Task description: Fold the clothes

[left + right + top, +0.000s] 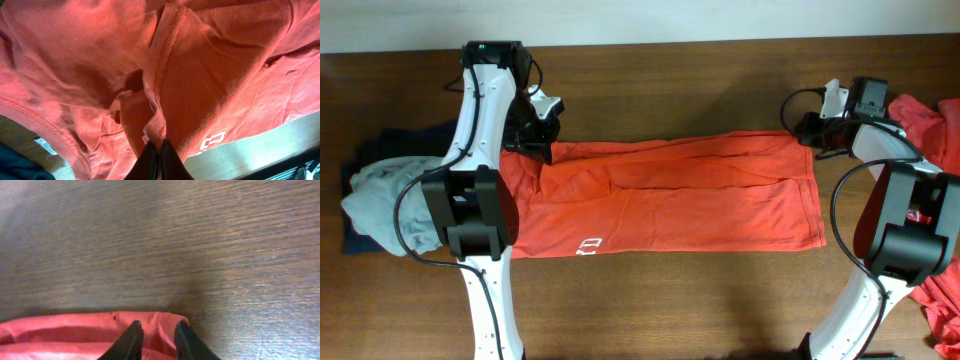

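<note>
Where the shirt lies: the orange-red shirt [670, 200] is stretched lengthwise across the middle of the wooden worktop [670, 80]. It is folded into a long band, with creases running along its upper half.
Print: white lettering [587, 243] shows near the shirt's lower edge, close to the left arm.
Left tool: the left tool [542, 150] [159, 152] sits at the shirt's upper left corner as seen from overhead. In the wrist view its fingers are closed tight on a stitched hem, which rises as a ridge from between them.
Right tool: the right tool [811, 138] [157, 340] is at the shirt's upper right corner. Its fingers stand a little apart with the shirt's edge between them, and one cannot tell whether the cloth is pinched or only straddled.
Left pile: a grey garment [380, 200] lies crumpled at the worktop's left end, on top of a navy garment [375, 150]. The left arm hides part of both.
Right pile: more red clothes [925, 120] lie at the right end, around the right arm and apart from the shirt.
</note>
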